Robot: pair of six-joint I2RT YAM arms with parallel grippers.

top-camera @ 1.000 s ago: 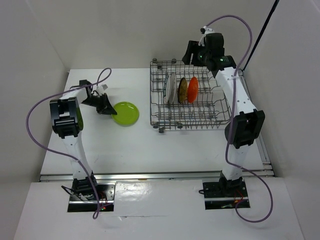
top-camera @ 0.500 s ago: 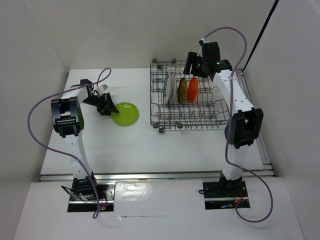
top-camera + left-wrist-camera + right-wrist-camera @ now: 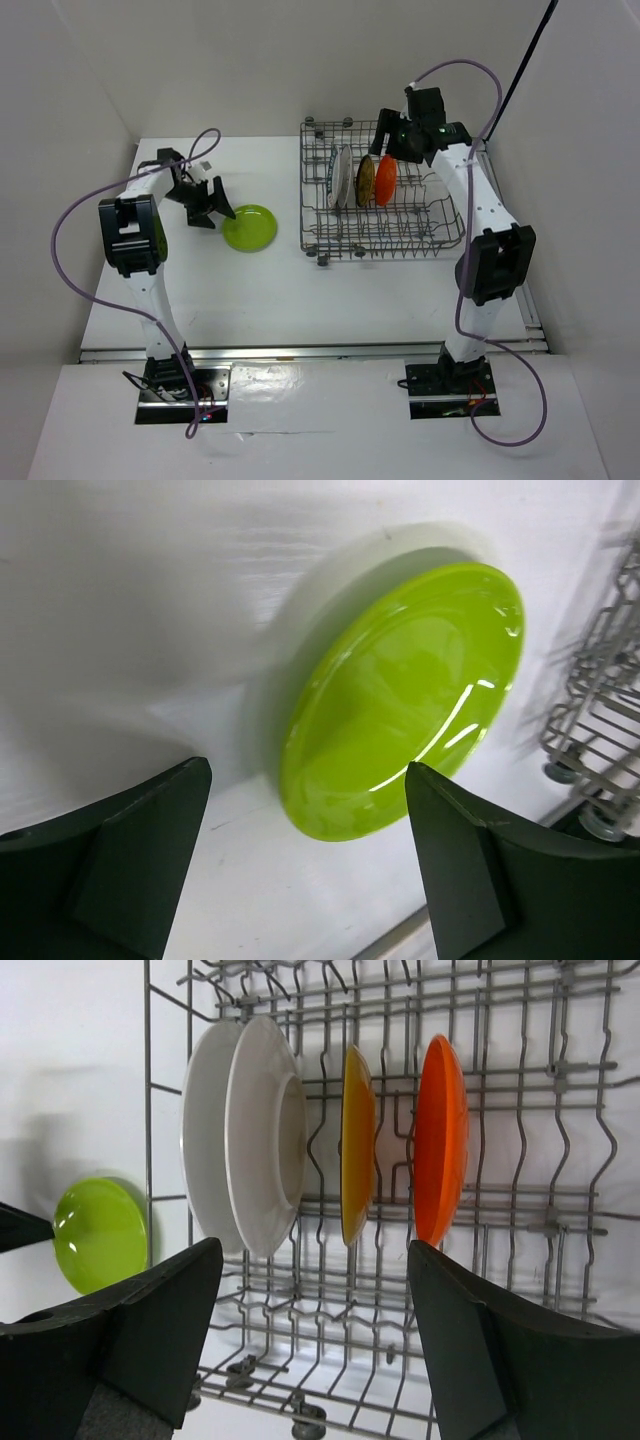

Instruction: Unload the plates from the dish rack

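The left gripper (image 3: 212,206) gapes wide and empty, just beside the lime green plate (image 3: 250,227) lying flat on the white table (image 3: 300,290). The right gripper (image 3: 384,134), also spread and empty, hangs over the dish rack (image 3: 440,238), where the white plate (image 3: 342,177), golden-brown plate (image 3: 366,180) and orange plate (image 3: 386,179) stand upright.

The lime green plate (image 3: 400,700) looked super glossy, smooth glaze with bright streaky highlights. My left fingers (image 3: 130,870) were dark matte plastic, by the look of them. The dish rack (image 3: 520,1150) was thin grey metal wire with a dull sheen. The orange plate (image 3: 440,1150) looked smooth and satiny, and the table (image 3: 150,600) was plain matte white.
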